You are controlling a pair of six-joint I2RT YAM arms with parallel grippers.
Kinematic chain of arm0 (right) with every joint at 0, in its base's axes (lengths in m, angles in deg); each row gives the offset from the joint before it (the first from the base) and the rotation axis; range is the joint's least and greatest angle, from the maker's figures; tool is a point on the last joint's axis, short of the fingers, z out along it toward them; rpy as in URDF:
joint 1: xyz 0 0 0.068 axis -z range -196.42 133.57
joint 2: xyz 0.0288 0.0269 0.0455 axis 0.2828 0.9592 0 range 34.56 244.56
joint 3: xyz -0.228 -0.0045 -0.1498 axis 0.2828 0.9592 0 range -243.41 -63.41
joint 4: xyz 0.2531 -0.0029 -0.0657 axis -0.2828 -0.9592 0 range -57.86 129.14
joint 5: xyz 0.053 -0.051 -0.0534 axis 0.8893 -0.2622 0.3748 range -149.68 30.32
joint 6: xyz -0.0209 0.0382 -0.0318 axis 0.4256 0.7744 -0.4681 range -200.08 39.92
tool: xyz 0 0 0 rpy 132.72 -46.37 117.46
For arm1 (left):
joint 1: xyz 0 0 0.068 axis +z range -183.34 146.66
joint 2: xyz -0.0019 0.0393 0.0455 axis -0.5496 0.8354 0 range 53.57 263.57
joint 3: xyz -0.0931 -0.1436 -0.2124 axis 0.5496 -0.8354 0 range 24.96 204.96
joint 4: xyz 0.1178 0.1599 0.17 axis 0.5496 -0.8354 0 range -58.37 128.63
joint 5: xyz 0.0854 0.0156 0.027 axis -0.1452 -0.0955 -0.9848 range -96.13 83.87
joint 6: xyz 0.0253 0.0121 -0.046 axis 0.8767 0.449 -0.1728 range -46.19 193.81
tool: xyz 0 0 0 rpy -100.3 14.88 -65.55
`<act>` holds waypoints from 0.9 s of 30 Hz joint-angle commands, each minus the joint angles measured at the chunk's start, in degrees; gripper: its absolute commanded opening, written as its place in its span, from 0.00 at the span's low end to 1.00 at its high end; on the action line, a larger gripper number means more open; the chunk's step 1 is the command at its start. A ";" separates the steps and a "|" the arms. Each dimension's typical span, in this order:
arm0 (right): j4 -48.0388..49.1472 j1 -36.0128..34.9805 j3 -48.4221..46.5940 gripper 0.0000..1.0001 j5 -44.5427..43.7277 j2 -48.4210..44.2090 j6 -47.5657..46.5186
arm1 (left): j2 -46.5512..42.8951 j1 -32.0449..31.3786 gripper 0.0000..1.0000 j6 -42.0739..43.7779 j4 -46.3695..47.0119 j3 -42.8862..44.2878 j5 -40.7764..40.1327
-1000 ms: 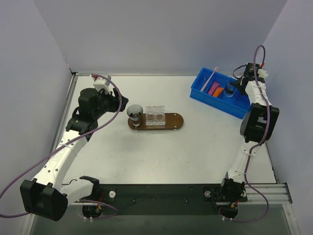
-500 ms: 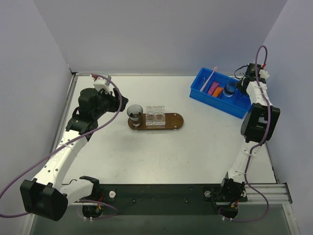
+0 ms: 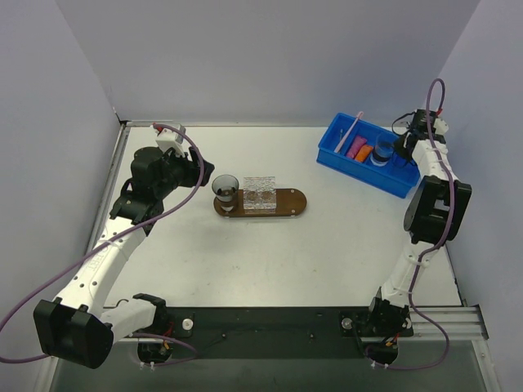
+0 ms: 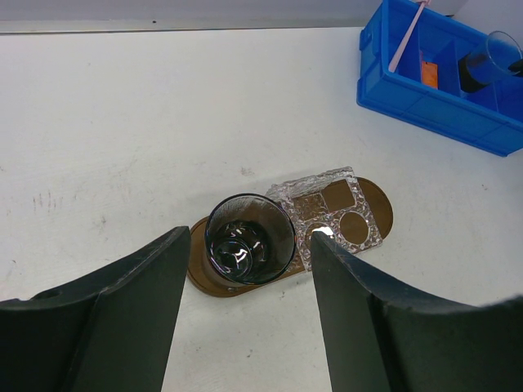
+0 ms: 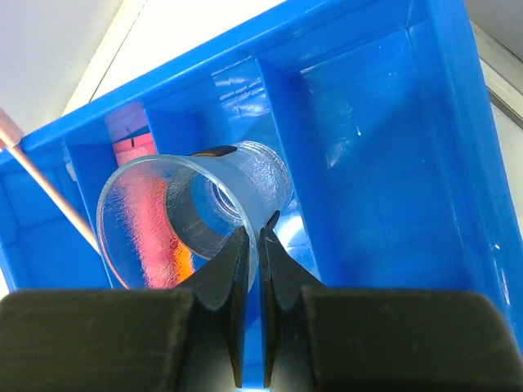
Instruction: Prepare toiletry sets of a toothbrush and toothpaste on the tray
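Observation:
My right gripper [image 5: 253, 233] is shut on the wall of a clear glass cup [image 5: 163, 212], which tilts inside the blue bin [image 5: 384, 147]. One finger is inside the rim and one outside. The pale-pink toothbrush [image 3: 349, 133] leans in the bin's left end. The magenta toothpaste [image 3: 356, 149] and orange toothpaste [image 3: 364, 152] lie beside the cup [image 3: 382, 152]. The brown tray [image 3: 294, 204] lies mid-table. My left gripper [image 4: 249, 245] hangs open above the tray's [image 4: 380, 214] left end, touching nothing.
A dark glass [image 4: 249, 238] stands on the tray's left end, and a clear textured holder [image 4: 327, 204] with holes sits beside it. The blue bin [image 3: 343, 151] lies at the back right, close to the right wall.
My right gripper's jaws have closed on the clear cup's wall, and that wrist has shifted slightly. The left arm has not moved.

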State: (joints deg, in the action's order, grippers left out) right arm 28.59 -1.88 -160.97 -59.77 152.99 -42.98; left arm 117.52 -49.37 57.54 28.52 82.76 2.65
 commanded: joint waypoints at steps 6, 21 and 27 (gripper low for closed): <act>4.22 -0.92 0.09 0.00 3.35 -11.64 -4.32 | -1.72 -0.05 0.70 0.19 1.32 1.96 0.19; 2.82 -2.24 4.40 0.00 10.62 -21.83 -9.24 | -2.42 -0.75 0.70 0.10 1.41 1.96 0.63; -1.75 -4.61 5.10 0.00 15.21 -25.79 -12.84 | -2.77 -1.46 0.70 0.10 1.58 1.96 0.98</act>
State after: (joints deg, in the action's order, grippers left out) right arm 26.15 -4.46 -155.26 -50.40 134.04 -53.25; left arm 116.34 -50.18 57.51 28.54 82.76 2.84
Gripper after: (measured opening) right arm 0.020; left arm 0.704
